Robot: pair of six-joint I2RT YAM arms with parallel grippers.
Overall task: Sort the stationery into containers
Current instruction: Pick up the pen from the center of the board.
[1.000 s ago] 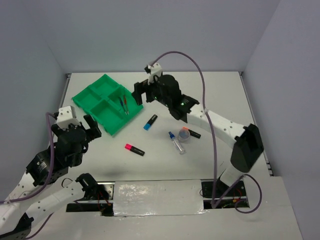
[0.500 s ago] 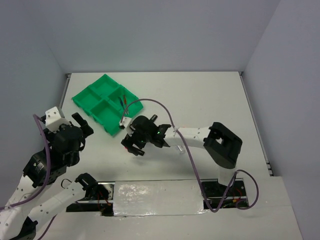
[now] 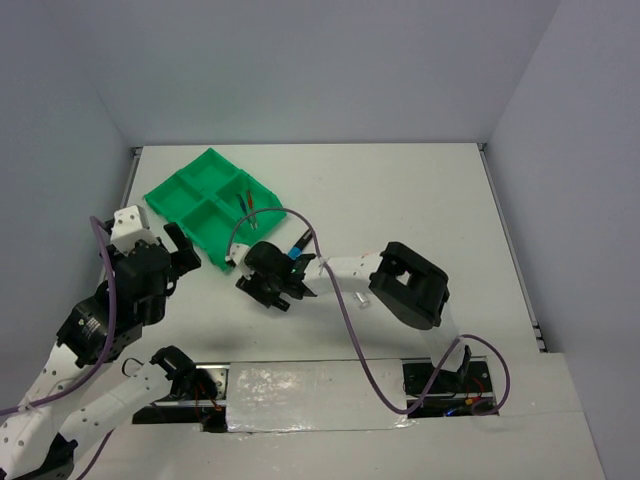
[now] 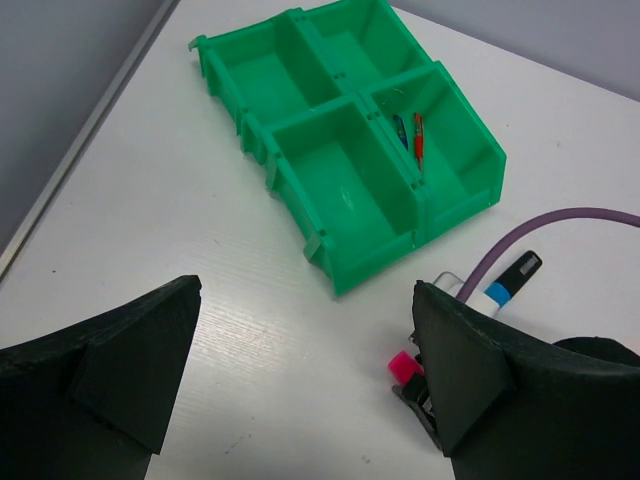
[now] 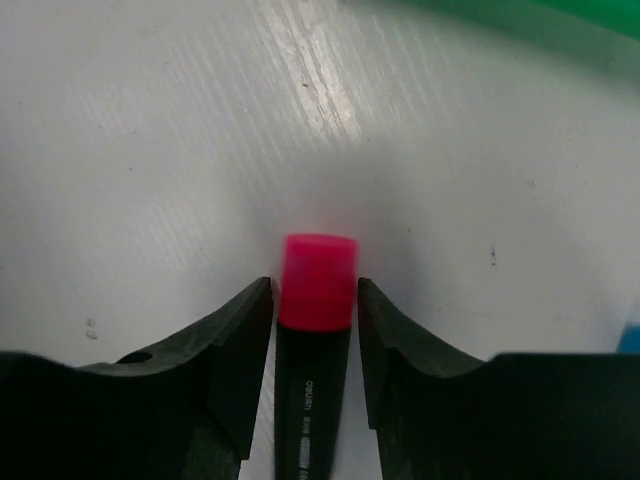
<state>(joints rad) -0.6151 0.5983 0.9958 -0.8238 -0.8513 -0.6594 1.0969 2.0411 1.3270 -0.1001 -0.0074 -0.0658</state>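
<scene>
A pink-capped black highlighter [image 5: 318, 280] lies on the white table, its cap also showing in the left wrist view [image 4: 402, 365]. My right gripper [image 5: 314, 285] is down over it [image 3: 272, 290]. Its jaws are narrowed to either side of the cap, thin slivers of table still showing between. The blue-ended highlighter [image 3: 298, 246] lies just behind that gripper. A red pen [image 4: 418, 140] and a blue pen [image 4: 401, 130] lie in the near right compartment of the green tray [image 4: 352, 98]. My left gripper [image 4: 305, 288] hovers open and empty beside the tray's near corner [image 3: 170, 250].
The right arm's forearm and purple cable [image 3: 340, 300] stretch across the middle of the table, covering the items there. A bit of a clear tube [image 3: 357, 297] peeks out beside the arm. The other three compartments of the tray [image 3: 190, 195] hold nothing.
My right arm swung from the tray down to the pink highlighter and its jaws narrowed around the cap. The left arm shifted slightly and stayed open.
</scene>
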